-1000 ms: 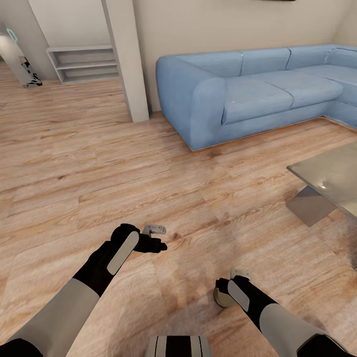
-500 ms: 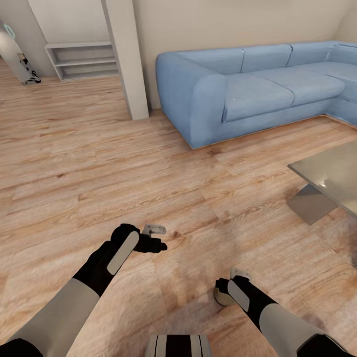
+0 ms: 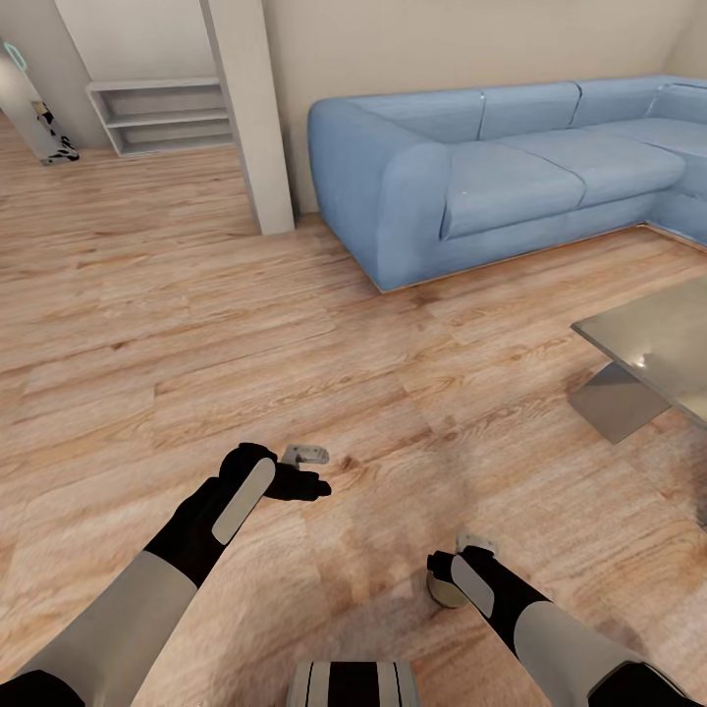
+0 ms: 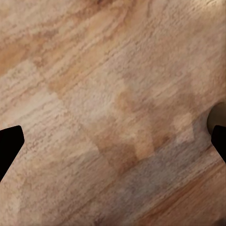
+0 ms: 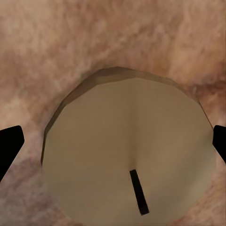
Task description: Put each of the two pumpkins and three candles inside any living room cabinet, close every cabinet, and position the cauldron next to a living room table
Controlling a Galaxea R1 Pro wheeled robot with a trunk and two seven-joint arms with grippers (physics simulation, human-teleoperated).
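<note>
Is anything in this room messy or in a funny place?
Nothing looks spilled, tipped or broken. The one odd thing is a beige candle with a dark wick, standing on the wooden floor under the open right gripper. The blue sofa and glass table stand straight, and the left gripper is empty.

Left hand spread wide, empty — right hand open and empty too, above something.
</note>
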